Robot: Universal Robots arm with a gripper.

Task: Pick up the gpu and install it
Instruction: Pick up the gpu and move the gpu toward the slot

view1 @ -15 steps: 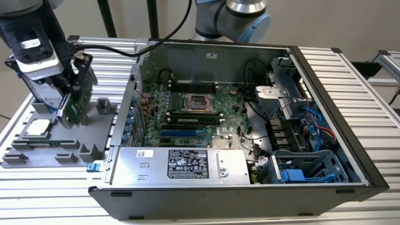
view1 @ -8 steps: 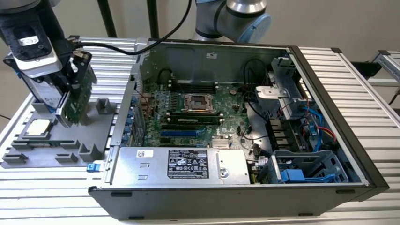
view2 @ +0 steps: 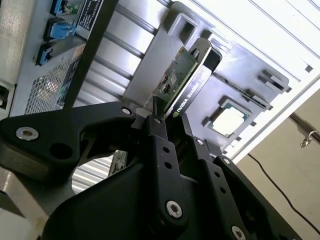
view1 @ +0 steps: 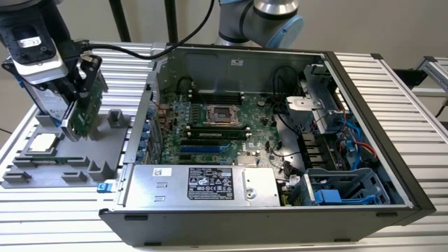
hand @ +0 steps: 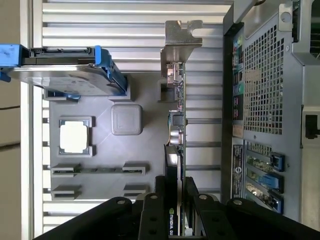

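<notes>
Your claw [hand: 175, 196] grips the gpu [hand: 176, 125] by its upper edge, upright over the gray parts tray [hand: 147, 132], likely so it can slot in edge-down.

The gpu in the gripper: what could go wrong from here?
1. The gripper pinches the gpu near its middle, but the long card could tilt or slip.
2. In the exterior view the card hangs low by the gray tray and might snag on one of its posts.
3. The case wall stands between the tray and the motherboard, and the silver bracket could catch on it.
</notes>
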